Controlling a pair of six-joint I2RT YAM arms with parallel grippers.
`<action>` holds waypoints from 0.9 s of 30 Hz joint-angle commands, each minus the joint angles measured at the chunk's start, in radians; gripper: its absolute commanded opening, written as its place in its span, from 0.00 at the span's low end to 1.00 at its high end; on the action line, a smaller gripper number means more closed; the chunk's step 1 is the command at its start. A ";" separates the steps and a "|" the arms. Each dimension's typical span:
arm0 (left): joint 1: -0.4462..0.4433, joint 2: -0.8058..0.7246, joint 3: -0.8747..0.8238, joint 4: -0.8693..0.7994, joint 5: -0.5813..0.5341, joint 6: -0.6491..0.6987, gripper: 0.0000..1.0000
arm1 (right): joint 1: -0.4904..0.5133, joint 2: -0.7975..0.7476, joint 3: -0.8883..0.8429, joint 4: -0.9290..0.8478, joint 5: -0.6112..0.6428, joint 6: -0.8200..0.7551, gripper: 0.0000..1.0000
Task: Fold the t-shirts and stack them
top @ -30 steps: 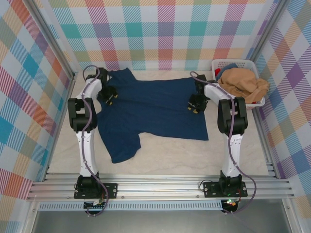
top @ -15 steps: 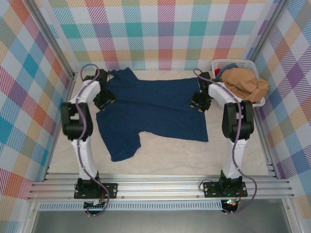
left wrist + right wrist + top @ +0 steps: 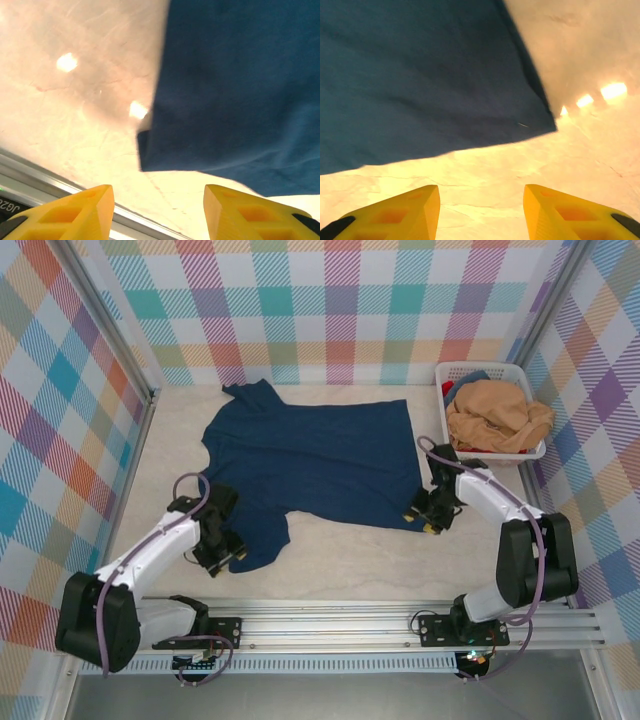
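The dark navy t-shirt [image 3: 310, 465] lies spread flat on the table, one sleeve at the far left and one at the near left. My left gripper [image 3: 228, 552] hovers open over the near-left sleeve's edge; in the left wrist view the navy t-shirt [image 3: 240, 90] ends just ahead of the left gripper [image 3: 157, 210], with nothing between the fingers. My right gripper [image 3: 430, 520] is open by the shirt's near-right corner; the navy t-shirt [image 3: 420, 75] lies ahead of the right gripper [image 3: 481, 212], apart from it. The tan-orange t-shirt [image 3: 495, 415] is heaped in the basket.
The white slotted basket [image 3: 455, 368] stands at the far right and also holds a bit of blue and red cloth. Bare pale table [image 3: 350, 560] runs between the shirt and the aluminium rail [image 3: 330, 618] at the near edge. Plaid walls close in three sides.
Both arms have swung from the shirt's far side back to its near edge. Both grippers have opened wider. The shirt now lies flat and free.
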 commanded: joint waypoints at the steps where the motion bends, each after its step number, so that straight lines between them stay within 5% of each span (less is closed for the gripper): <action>1: -0.017 -0.053 -0.045 0.034 -0.012 -0.014 0.51 | -0.055 -0.038 -0.064 0.034 -0.066 -0.002 0.48; 6: -0.020 -0.061 -0.099 0.177 0.024 0.023 0.50 | -0.084 -0.024 -0.081 0.047 -0.086 -0.025 0.47; 11: -0.028 -0.005 -0.134 0.200 0.022 0.065 0.37 | -0.088 -0.001 -0.062 0.043 -0.085 -0.024 0.45; 21: -0.055 0.172 -0.085 0.258 -0.048 0.165 0.40 | -0.088 0.028 -0.043 0.051 -0.095 -0.023 0.46; 27: -0.068 0.153 -0.089 0.288 -0.033 0.173 0.19 | -0.088 0.049 -0.053 0.090 -0.093 -0.026 0.41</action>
